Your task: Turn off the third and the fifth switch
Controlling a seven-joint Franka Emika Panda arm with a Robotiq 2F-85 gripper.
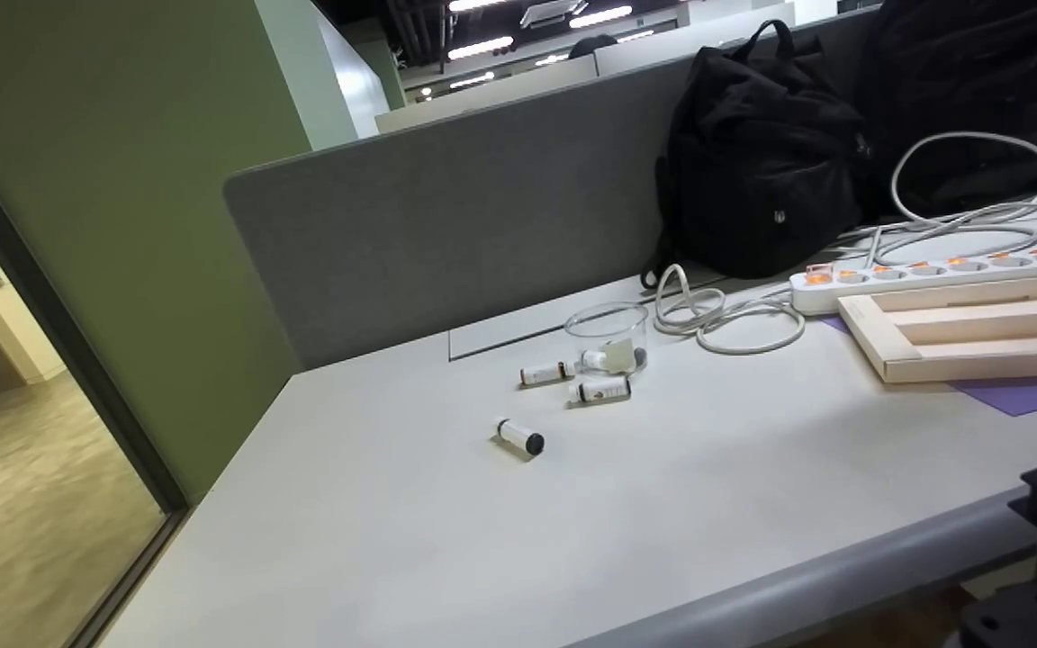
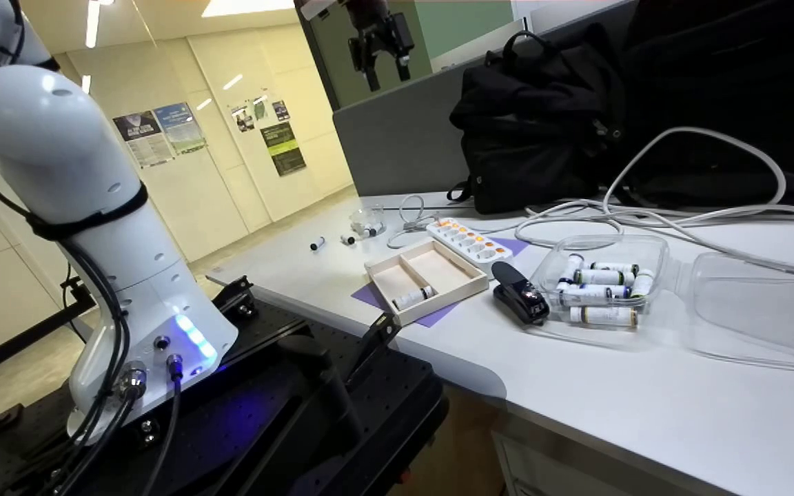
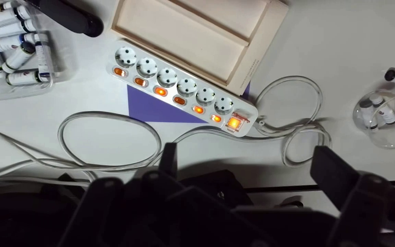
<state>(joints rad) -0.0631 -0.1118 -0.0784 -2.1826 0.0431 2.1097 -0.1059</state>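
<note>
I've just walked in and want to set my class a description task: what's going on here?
A robot arm is meant to turn off the third switch and fifth switch on a power strip. At this moment it is handling nothing: its jaws are open, empty and clear of the power strip. Both switches glow, so neither looks to be off yet.
</note>
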